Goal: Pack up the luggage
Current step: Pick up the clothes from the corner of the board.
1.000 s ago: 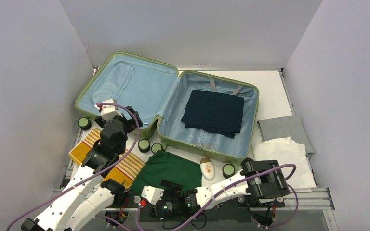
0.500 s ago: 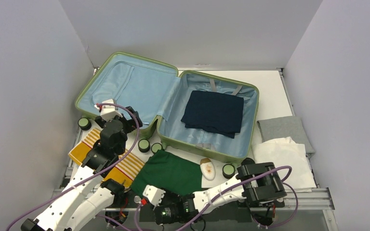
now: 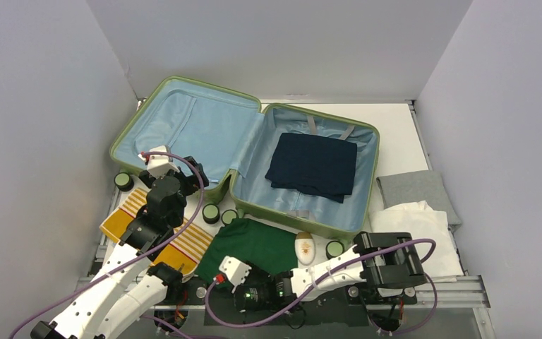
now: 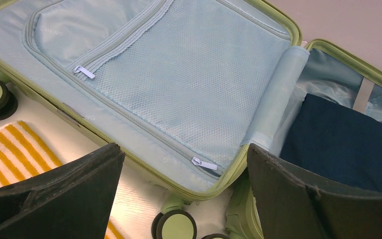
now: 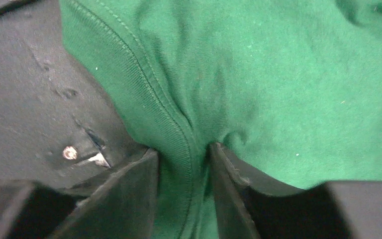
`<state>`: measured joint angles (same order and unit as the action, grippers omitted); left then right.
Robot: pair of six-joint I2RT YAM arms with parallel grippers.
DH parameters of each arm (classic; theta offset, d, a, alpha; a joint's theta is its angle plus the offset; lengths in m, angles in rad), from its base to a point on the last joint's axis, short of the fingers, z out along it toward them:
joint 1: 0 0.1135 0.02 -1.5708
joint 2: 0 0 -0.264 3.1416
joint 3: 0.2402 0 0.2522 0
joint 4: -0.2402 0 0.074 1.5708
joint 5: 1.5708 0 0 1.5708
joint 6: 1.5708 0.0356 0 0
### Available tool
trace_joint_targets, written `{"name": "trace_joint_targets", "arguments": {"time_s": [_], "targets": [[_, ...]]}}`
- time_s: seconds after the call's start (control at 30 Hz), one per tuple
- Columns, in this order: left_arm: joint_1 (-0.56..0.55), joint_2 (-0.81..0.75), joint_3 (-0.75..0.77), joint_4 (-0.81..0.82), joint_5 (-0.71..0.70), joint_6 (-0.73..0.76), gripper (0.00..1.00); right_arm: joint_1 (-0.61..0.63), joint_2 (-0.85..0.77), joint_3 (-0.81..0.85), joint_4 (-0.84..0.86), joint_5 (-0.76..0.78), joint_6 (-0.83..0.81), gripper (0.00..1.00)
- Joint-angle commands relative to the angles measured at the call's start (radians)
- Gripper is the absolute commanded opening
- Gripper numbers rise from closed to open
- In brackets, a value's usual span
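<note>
Green knit fabric fills the right wrist view: the right gripper [image 5: 184,154] has its dark, wedge-shaped fingers [image 5: 129,189] nearly together, closing on the ribbed, stitched hem of the green garment [image 5: 278,74], which puckers into a fold between them. This garment lies mostly flat just in front of the luggage [image 3: 190,134].

The luggage lies open and flat, a light-green hard shell with pale-blue fabric lining. Its left half carries a mesh pocket with zip pulls; its right half holds a folded navy garment [image 3: 312,166].

The left gripper [image 4: 184,152] hangs over the near edge of the luggage's left half, jaws spread wide, holding and touching nothing.

Small black wheels [image 3: 211,212] with green hubs line the luggage's near edge. A yellow-and-white striped towel [image 3: 183,244] lies in front of the luggage's left half, a small cream tube [image 3: 304,247] before its right half. Grey cloth [image 3: 416,189] and white cloth [image 3: 416,226] lie to the right of the luggage.
</note>
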<state>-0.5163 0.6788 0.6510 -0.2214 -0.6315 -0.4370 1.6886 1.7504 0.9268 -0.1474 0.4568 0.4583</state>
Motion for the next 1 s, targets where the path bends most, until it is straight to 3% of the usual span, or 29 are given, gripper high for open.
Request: {"name": "trace_joint_targets", "arguments": {"time_s": [0.0,0.1,0.23,0.3,0.53,0.73,0.97], "targets": [[-0.004,-0.007,0.011,0.036,0.005,-0.003,0.93,0.004,-0.046,-0.022,-0.046,0.022,-0.034,0.53],[-0.004,-0.009,0.011,0.035,0.010,-0.003,0.92,0.003,-0.012,0.012,-0.069,0.028,-0.036,0.65],[-0.004,-0.014,0.011,0.036,0.011,-0.004,0.92,-0.017,0.062,0.050,-0.132,0.020,-0.022,0.65],[-0.004,-0.015,0.011,0.035,0.013,-0.004,0.93,-0.024,0.080,0.049,-0.135,-0.009,-0.015,0.56],[-0.004,-0.022,0.011,0.035,0.016,-0.007,0.93,-0.029,0.042,0.029,-0.137,-0.079,-0.041,0.00],[-0.004,-0.030,0.010,0.033,0.010,-0.008,0.92,-0.043,-0.146,0.083,-0.216,-0.139,-0.138,0.00],[-0.002,-0.044,0.011,0.031,-0.011,-0.006,0.93,-0.154,-0.379,0.205,-0.358,-0.270,-0.205,0.00]]}}
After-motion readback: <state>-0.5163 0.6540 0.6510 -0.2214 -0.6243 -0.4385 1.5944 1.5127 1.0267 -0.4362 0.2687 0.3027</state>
